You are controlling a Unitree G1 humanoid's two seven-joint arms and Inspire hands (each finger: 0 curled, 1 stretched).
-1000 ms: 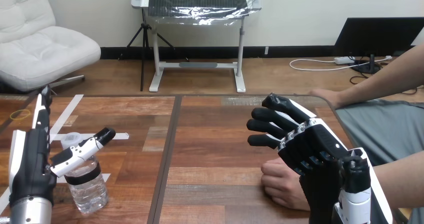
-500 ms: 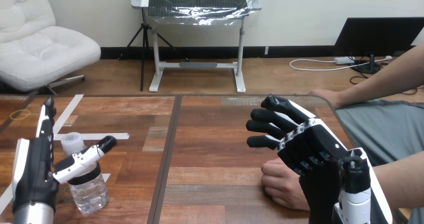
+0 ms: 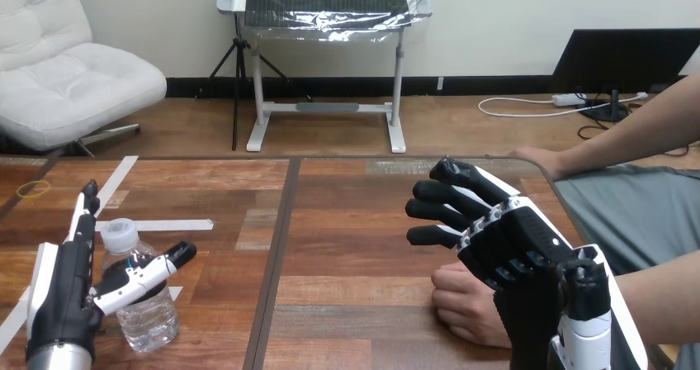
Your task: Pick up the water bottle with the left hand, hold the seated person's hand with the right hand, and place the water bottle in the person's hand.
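A clear water bottle (image 3: 147, 310) with a white cap stands upright near the table's front left corner. My left hand (image 3: 59, 291) is right beside it on its left, open, fingers straight and pointing away from me, the thumb reaching across the bottle's front below the cap. My right hand (image 3: 513, 248) is open at the front right, fingers spread and slightly bent. It hovers over the person's hand (image 3: 464, 302), which rests as a loose fist on the table. I cannot tell whether the two touch.
The person's other hand (image 3: 535, 158) lies on the table's far right edge. White tape strips (image 3: 183, 225) and a yellow rubber band (image 3: 33, 188) lie on the left half. A dark seam (image 3: 279, 238) splits the wooden table.
My left hand has dropped lower, and its thumb has slid down from the bottle's top, so the cap now shows. The right hand and the person's hand have not moved.
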